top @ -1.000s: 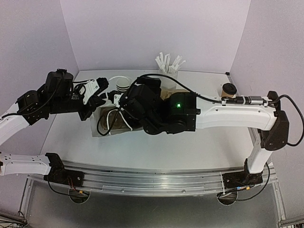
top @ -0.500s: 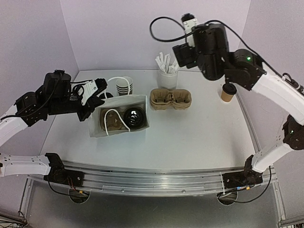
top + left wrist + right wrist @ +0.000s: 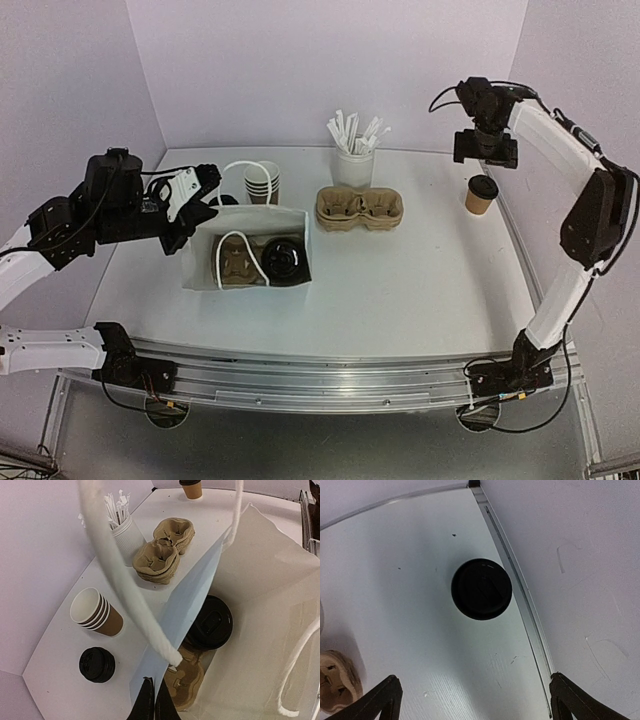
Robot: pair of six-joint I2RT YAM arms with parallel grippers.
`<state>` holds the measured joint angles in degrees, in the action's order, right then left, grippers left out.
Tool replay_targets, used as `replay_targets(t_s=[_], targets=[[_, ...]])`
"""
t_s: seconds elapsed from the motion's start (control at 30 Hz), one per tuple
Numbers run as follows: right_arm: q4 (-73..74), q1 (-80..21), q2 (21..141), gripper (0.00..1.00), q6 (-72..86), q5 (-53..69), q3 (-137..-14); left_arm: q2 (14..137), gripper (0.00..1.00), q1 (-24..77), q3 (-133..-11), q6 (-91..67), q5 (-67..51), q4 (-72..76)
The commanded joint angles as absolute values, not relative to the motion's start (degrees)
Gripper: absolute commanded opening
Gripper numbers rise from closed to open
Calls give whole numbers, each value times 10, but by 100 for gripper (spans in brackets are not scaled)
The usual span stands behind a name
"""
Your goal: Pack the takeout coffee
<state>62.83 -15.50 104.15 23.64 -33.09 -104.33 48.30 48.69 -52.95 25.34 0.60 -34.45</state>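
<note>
One lidded kraft cup is standing upright at the far right, its black lid pressed on. A second lidded cup is sitting inside the white bag at the left, only its black lid showing. A stack of open cups is standing just beyond the bag, and spare black lids are lying beside that stack.

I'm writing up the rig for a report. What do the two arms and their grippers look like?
Both the left arm and right arm have white shells, black joints and loose black cables. The left gripper is black with a white wrist piece; the right gripper is black, its fingers tapering.
</note>
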Motion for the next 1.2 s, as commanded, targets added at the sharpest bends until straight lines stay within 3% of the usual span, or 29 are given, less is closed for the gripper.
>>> replay_targets(t_s=[0.0, 0.23, 0.6, 1.17], targets=[[670, -78, 1100, 98, 218, -220, -1099, 489, 0, 485, -544, 246, 7, -330], [666, -17, 1199, 96, 171, -128, -1174, 513, 0, 485, -560, 248, 9, -338], [680, 29, 1302, 93, 113, -128, -1288, 514, 0, 485, -560, 253, 22, -318], [687, 29, 1323, 89, 95, -81, -1282, 517, 0, 485, -564, 260, 23, -315]])
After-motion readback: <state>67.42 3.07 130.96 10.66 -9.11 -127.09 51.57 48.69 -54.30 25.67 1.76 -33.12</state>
